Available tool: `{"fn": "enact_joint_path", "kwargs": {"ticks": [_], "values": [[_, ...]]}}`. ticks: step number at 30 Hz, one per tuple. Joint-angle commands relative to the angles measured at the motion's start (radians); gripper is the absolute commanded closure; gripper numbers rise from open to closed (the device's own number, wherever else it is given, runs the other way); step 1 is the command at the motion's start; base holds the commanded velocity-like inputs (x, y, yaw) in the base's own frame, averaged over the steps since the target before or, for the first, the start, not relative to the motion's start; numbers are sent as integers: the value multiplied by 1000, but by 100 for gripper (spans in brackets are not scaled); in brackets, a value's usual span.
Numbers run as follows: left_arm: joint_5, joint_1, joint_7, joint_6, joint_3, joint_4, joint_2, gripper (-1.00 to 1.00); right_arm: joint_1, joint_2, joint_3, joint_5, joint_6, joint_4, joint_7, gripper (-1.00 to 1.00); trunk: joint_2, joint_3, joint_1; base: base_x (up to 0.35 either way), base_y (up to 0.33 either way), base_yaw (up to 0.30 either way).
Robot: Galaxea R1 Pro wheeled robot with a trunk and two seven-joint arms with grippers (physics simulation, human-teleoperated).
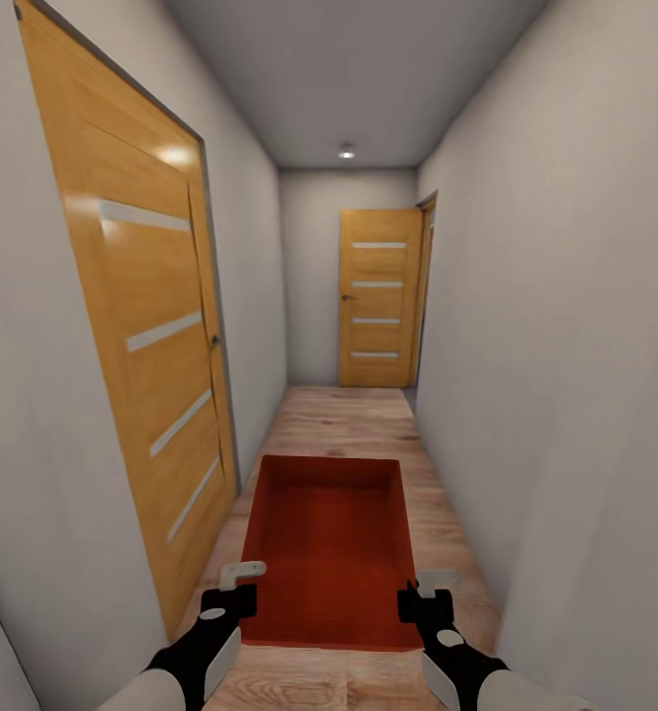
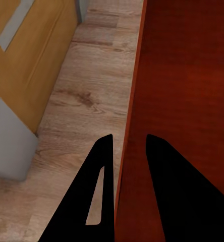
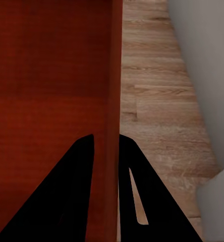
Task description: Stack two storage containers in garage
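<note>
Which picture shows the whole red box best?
The head view: there the storage container shows whole, carried between both hands along a hallway. The left wrist view shows just one side wall gripped, and the right wrist view its other wall.

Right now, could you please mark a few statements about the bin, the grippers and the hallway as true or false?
1. Both grippers hold the storage container. True: the left gripper and the right gripper each have fingers either side of a side wall.
2. The container is full of items. False: it is empty.
3. The door at the hallway's end is open. False: it looks closed.
4. The floor is light wood planks. True.
5. A red car stands ahead. False: only grey walls and wooden doors.
</note>
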Motion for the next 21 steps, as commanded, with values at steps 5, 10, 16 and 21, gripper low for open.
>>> {"fn": "enact_joint_path", "kwargs": {"ticks": [5, 10, 16, 21], "values": [[-18, -1, 11, -47, 48, -4, 19, 100, 0, 0, -50, -5, -1, 1, 1, 100, -1, -2, 1, 322, 0, 0], [-17, -1, 11, -47, 48, -2, 29, 100, 0, 0, -49, -5, -1, 1, 1, 100, -1, -2, 1, 322, 0, 0], [-17, -1, 11, -47, 48, -4, 31, 100, 0, 0, -50, -5, -1, 1, 1, 100, -1, -2, 1, 322, 0, 0], [-17, -1, 11, -47, 48, -4, 31, 100, -1, 0, -50, -5, -1, 1, 1, 100, -1, -2, 1, 322, 0, 0]]}}
